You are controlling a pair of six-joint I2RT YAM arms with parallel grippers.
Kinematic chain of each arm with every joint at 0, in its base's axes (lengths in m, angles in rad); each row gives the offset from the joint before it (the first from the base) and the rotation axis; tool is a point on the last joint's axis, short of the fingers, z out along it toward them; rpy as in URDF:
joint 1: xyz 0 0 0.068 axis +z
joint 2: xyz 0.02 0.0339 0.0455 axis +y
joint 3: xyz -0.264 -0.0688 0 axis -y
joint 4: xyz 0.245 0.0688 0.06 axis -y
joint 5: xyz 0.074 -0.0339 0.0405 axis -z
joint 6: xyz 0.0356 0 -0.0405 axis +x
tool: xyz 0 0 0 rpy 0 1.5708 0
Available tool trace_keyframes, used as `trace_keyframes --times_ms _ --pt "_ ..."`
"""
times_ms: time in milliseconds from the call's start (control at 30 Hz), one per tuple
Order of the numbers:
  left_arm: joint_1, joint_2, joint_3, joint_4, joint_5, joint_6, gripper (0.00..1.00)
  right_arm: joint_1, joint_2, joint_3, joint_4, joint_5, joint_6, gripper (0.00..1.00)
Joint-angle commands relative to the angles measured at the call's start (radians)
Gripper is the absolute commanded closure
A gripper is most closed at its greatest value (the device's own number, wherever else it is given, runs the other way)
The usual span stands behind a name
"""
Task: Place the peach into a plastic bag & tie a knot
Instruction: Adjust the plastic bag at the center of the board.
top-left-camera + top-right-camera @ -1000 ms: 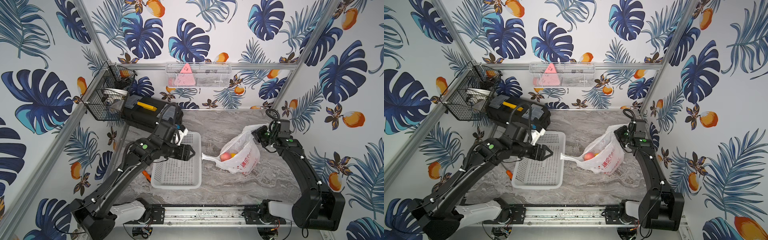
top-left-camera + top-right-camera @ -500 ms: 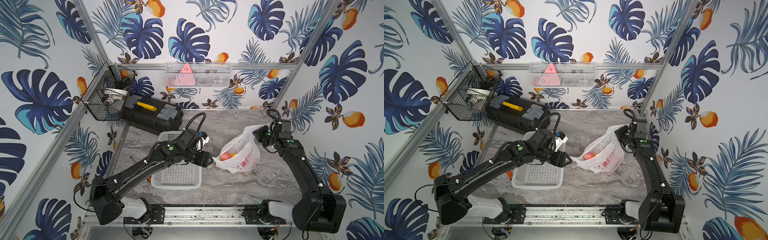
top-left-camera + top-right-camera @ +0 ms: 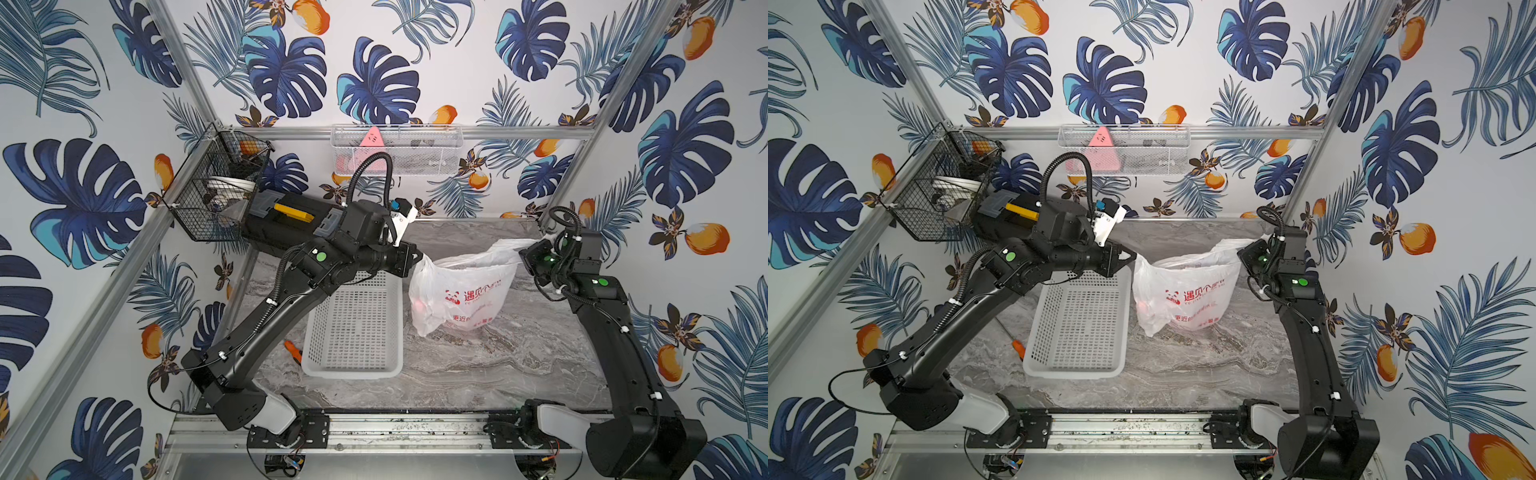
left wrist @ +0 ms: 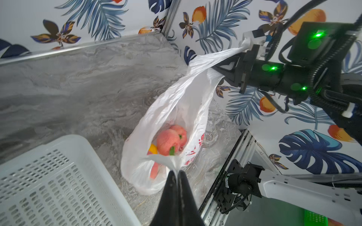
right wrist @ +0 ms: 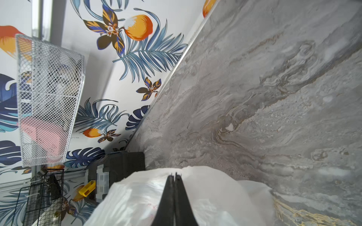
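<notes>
Plastic bag (image 3: 461, 295) standing on desk (image 3: 478, 374), peach (image 4: 168, 140) inside at bottom. Left gripper (image 4: 177, 173) clenched on one handle, right gripper (image 5: 174, 174) clenched on opposite handle, mouth stretched between. Risk: thin film slipping free or tearing under harder pull; no knot yet.

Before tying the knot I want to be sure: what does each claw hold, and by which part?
Both hold the plastic bag. The left claw pinches its bunched top edge; the right claw pinches the stretched handle opposite.
</notes>
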Motion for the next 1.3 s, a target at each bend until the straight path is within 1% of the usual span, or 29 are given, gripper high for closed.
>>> trace_keyframes --times_ms 0,67,167,233,300,333,400,467,633,700,767,833,900,933,1033,1100,1200,1267 --pt "0.002 0.055 0.03 -0.056 0.097 0.034 1.0 0.001 -0.022 0.026 -0.064 0.011 -0.005 1.0" --pt "0.002 0.062 0.032 -0.037 0.119 0.021 1.0 0.001 -0.036 0.055 -0.068 -0.027 0.018 1.0" --pt "0.002 0.037 0.036 0.007 0.104 0.021 1.0 0.001 -0.057 0.105 -0.112 -0.051 0.021 1.0" --pt "0.003 0.016 -0.004 0.062 0.106 0.034 1.0 0.002 -0.073 0.079 -0.12 -0.024 0.01 1.0" --pt "0.003 0.013 -0.069 0.121 0.144 0.048 1.0 0.001 -0.078 0.022 -0.124 0.005 0.0 1.0" --pt "0.003 0.02 -0.103 0.154 0.173 0.057 0.98 0.0 -0.071 -0.006 -0.128 0.015 -0.009 1.0" --pt "0.003 0.051 -0.121 0.167 0.191 0.081 0.98 -0.001 -0.055 -0.031 -0.135 0.02 -0.026 0.98" --pt "0.003 0.09 -0.093 0.129 0.195 0.127 0.97 -0.001 -0.042 -0.013 -0.146 0.023 -0.054 0.93" --pt "0.011 0.166 0.029 -0.017 0.206 0.249 0.94 -0.001 -0.014 0.182 -0.241 0.032 -0.201 0.64" --pt "0.019 0.169 0.041 -0.023 0.225 0.267 0.92 0.001 -0.006 0.262 -0.285 0.021 -0.266 0.56" --pt "0.029 0.167 0.041 -0.019 0.25 0.28 0.89 0.003 0.002 0.33 -0.321 -0.007 -0.318 0.53" --pt "0.037 0.168 0.046 -0.025 0.264 0.304 0.89 0.024 0.003 0.374 -0.332 -0.068 -0.368 0.51" --pt "0.046 0.177 0.056 -0.042 0.267 0.322 0.89 0.068 0.0 0.383 -0.308 -0.16 -0.421 0.51" --pt "0.051 0.183 0.064 -0.054 0.271 0.329 0.89 0.102 -0.004 0.379 -0.295 -0.183 -0.442 0.51" --pt "0.066 0.195 0.086 -0.087 0.274 0.349 0.9 0.257 -0.018 0.315 -0.224 -0.2 -0.543 0.5" --pt "0.072 0.191 0.094 -0.101 0.267 0.373 0.9 0.359 -0.023 0.239 -0.17 -0.215 -0.604 0.47" --pt "0.076 0.183 0.099 -0.111 0.262 0.41 0.9 0.476 -0.019 0.148 -0.085 -0.233 -0.689 0.42" --pt "0.077 0.182 0.106 -0.117 0.276 0.431 0.9 0.546 -0.006 0.115 -0.036 -0.214 -0.744 0.4"
